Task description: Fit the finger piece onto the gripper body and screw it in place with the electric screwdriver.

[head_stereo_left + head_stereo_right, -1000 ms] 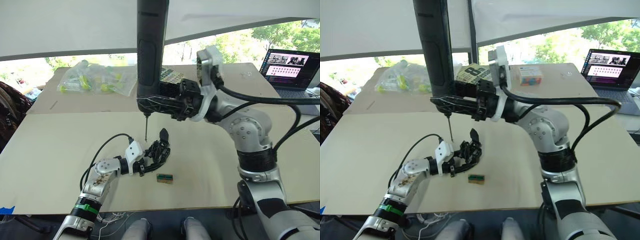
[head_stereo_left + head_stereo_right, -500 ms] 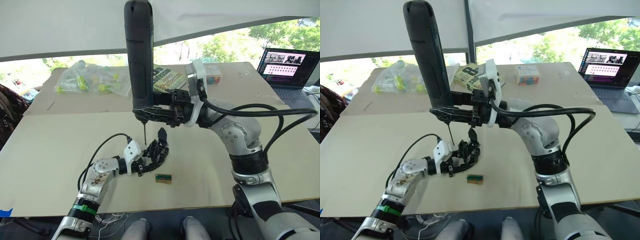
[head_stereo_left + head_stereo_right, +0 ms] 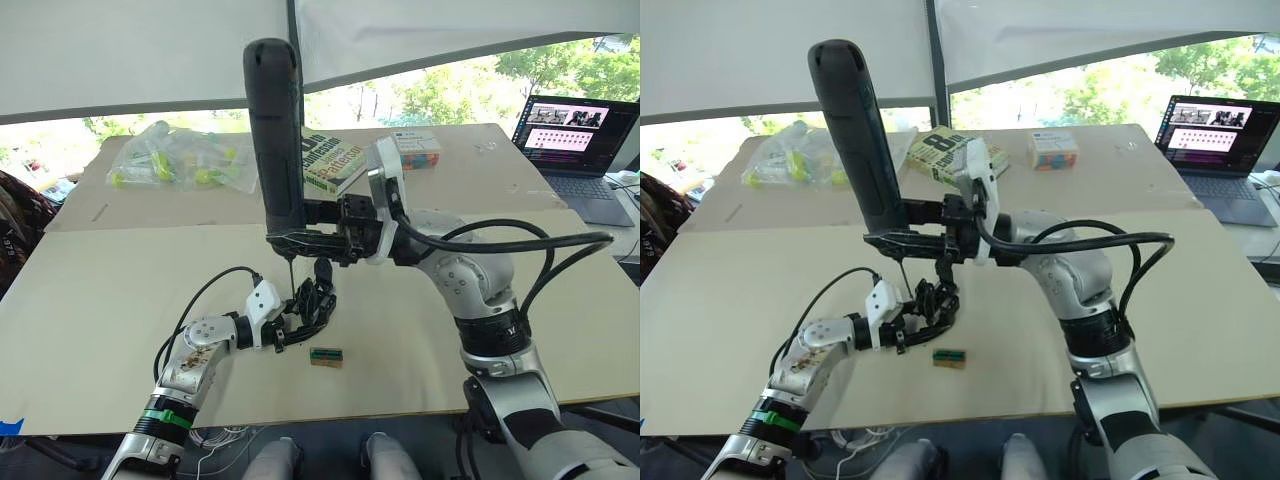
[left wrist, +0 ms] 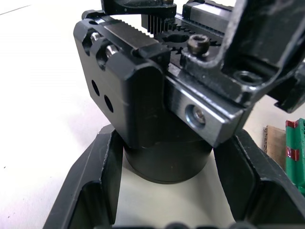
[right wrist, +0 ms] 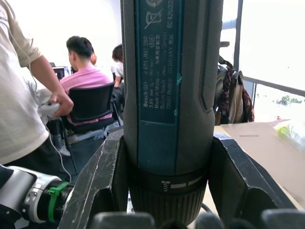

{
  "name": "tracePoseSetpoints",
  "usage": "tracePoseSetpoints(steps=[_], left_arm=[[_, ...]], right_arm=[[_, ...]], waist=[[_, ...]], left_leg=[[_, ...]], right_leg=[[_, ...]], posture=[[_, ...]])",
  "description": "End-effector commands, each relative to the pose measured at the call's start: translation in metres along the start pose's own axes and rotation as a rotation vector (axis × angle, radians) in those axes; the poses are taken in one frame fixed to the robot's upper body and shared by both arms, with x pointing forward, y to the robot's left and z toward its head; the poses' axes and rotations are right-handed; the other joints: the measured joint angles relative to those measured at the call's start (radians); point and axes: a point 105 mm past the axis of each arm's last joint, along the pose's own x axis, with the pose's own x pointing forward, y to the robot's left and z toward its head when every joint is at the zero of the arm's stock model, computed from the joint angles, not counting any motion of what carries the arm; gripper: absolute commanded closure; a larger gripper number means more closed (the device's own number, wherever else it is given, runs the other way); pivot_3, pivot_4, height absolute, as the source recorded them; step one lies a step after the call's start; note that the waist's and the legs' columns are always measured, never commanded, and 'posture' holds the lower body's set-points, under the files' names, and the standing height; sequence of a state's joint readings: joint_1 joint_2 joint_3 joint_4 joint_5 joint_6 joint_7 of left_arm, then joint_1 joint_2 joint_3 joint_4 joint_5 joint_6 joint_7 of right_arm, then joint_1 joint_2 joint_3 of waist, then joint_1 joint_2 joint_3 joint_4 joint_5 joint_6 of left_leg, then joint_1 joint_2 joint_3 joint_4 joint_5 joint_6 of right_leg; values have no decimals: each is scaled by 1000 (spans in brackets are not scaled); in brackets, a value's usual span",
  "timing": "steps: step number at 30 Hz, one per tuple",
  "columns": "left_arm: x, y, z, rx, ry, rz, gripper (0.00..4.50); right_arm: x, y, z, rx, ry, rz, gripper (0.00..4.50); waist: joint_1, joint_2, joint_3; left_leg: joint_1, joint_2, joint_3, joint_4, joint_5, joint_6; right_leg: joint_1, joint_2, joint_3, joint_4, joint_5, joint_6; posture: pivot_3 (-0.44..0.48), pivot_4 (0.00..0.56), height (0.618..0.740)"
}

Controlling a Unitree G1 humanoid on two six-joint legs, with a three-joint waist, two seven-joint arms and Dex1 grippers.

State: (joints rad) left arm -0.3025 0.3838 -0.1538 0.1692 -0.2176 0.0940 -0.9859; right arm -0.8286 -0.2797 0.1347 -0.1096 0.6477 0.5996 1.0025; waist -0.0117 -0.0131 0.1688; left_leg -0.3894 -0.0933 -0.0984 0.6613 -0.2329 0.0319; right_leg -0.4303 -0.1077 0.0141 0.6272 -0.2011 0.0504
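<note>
Both hands are occupied: the left hand [image 3: 285, 325] clamps the gripper body [image 3: 315, 300] on the surface, the right hand [image 3: 325, 228] grips the electric screwdriver [image 3: 275, 150]. Its bit has come down from above to the gripper body, so driving looks imminent. Its barrel reads "Bosch GO".

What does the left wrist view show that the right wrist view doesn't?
Left wrist view: the small black blocky gripper body close up, clamped between the left tool's fingers, with its gear teeth, a hex screw head and a green part at the frame edge.

Right wrist view: the long dark blue-black cylindrical electric screwdriver gripped between the right tool's fingers, with people seated at desks behind.

Shared: each looks along its own tool, shut on a task part, over the beige table.
</note>
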Motion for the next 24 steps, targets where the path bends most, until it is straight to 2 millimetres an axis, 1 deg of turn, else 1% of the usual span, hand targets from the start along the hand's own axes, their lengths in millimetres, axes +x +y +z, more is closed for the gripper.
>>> tracePoseSetpoints(steps=[1,24], left_arm=[[0,-7,-7,-25,23,-21,2226],[-1,-10,-9,-34,27,-22,2226]], right_arm=[[3,7,14,-76,-52,33,2593],[2,7,-2,-96,-16,35,2593]], waist=[[0,0,0],[-1,0,0]], left_leg=[[0,0,0,0,0,0],[-1,0,0,0,0,0]], right_leg=[[0,0,0,0,0,0],[-1,0,0,0,0,0]], posture=[[0,150,740],[0,150,740]])
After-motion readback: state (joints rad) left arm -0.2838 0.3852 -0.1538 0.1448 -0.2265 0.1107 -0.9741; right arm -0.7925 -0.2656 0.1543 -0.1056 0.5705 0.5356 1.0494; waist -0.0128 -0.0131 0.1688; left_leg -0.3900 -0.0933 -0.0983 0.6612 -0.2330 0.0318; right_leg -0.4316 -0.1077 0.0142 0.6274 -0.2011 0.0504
